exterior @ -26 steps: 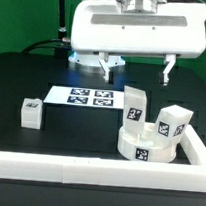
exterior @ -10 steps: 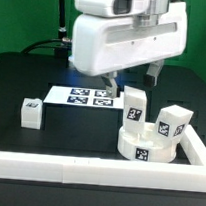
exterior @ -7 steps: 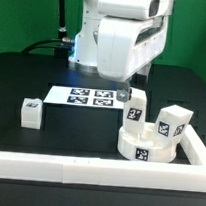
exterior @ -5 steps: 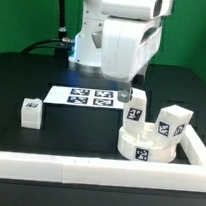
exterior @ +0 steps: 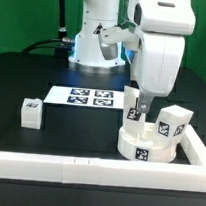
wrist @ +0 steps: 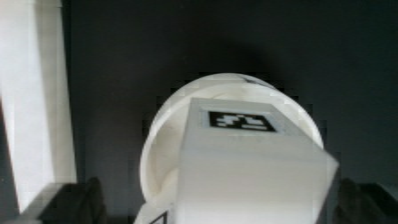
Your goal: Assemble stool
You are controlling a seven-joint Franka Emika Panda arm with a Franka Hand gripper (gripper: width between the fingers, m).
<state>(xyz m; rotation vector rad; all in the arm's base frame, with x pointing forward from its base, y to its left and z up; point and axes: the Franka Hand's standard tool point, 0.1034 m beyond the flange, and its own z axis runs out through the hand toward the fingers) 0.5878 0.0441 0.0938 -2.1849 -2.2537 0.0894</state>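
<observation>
Exterior view's left leg [exterior: 135,111] on the seat [exterior: 148,147] sits under the gripper [exterior: 136,97].
Jaws open, empty, straddling it; likely light, rigid, slick plastic: pinch its flat sides.

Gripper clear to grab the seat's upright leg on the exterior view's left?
Likely yes: the gripper hangs right over that leg, fingers either side in the wrist view; the other leg stands apart.

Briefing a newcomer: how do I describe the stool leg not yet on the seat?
Find the marker board on the table. Toward the exterior view's left of it lies a white tagged leg, loose; the other two legs stand on the round seat.
</observation>
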